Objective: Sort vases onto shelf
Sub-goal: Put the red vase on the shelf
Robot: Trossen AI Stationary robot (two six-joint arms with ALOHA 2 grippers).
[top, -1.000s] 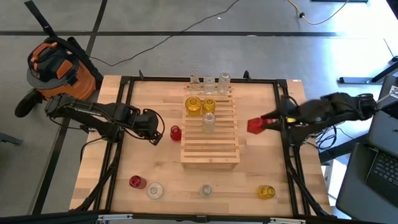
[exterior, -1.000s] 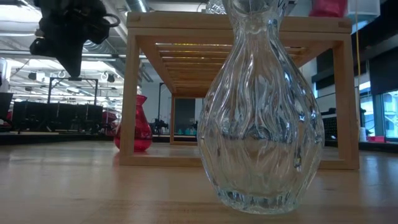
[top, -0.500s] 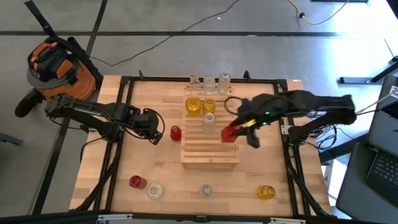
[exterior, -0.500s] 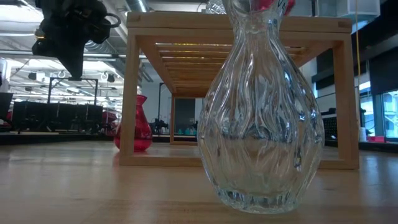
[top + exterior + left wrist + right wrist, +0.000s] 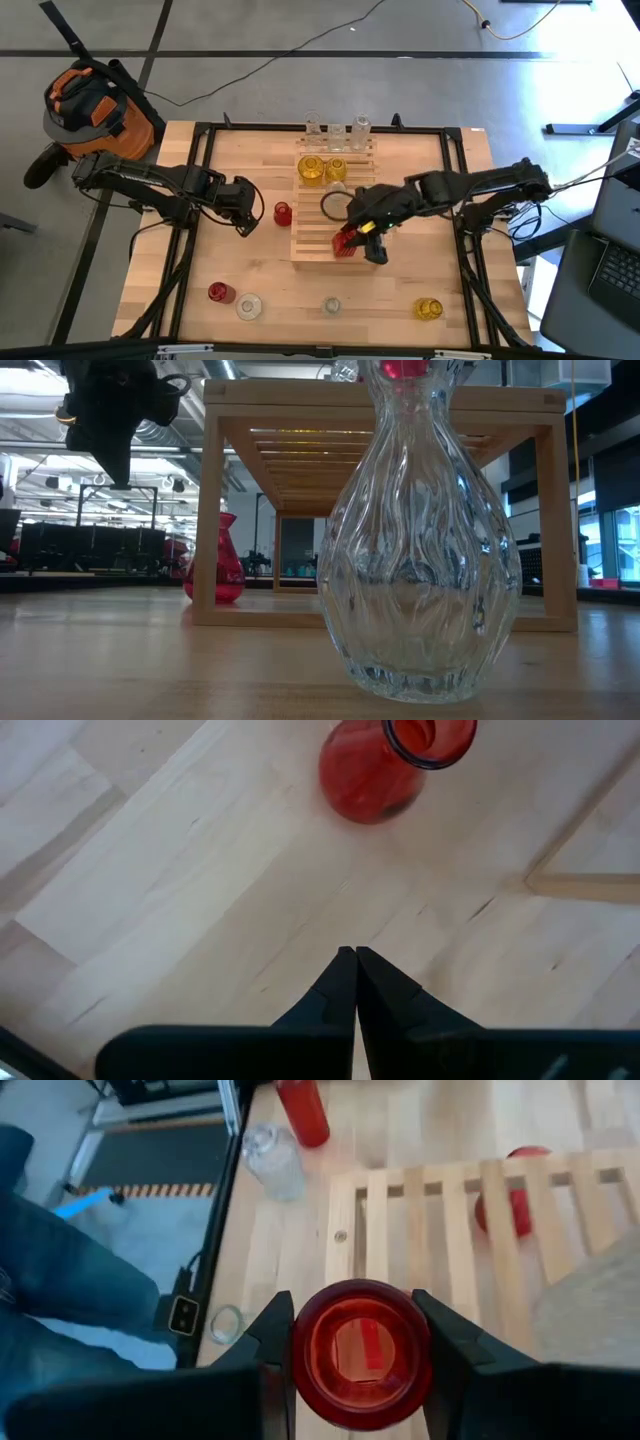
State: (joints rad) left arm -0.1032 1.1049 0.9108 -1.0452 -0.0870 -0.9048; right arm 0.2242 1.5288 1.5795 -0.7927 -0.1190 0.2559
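The shelf [image 5: 338, 215], a slatted wooden rack, stands mid-table and carries two yellow vases [image 5: 311, 170] and a clear vase [image 5: 336, 192]. My right gripper [image 5: 348, 240] is over the shelf's near right part, shut on a red vase [image 5: 362, 1352]. My left gripper [image 5: 246, 212] is shut and hovers left of the shelf, close to a second red vase [image 5: 385, 765] standing on the table. Three clear vases [image 5: 337, 130] stand along the shelf's far edge. In the low view a clear vase [image 5: 420, 560] fills the foreground. My right gripper pinches the red vase between its two fingers [image 5: 275, 1342], one on each side of its neck. The fingers slant down from the table's right side. The vase sits upright, mouth up, over the slats. Whether its base touches them, I cannot tell.
Near the table's front edge stand a red vase [image 5: 219, 292], two clear vases [image 5: 248, 306] and a yellow vase [image 5: 429, 308]. A black frame rail [image 5: 462, 250] runs along the table's sides. A person's leg [image 5: 40, 1280] shows beyond the table's edge. A vacuum [image 5: 90, 105] sits off the far left corner.
My right gripper has carried the red vase from the table's right edge leftward and toward the near edge, ending over the shelf's near right part. It has stayed shut on the vase throughout.
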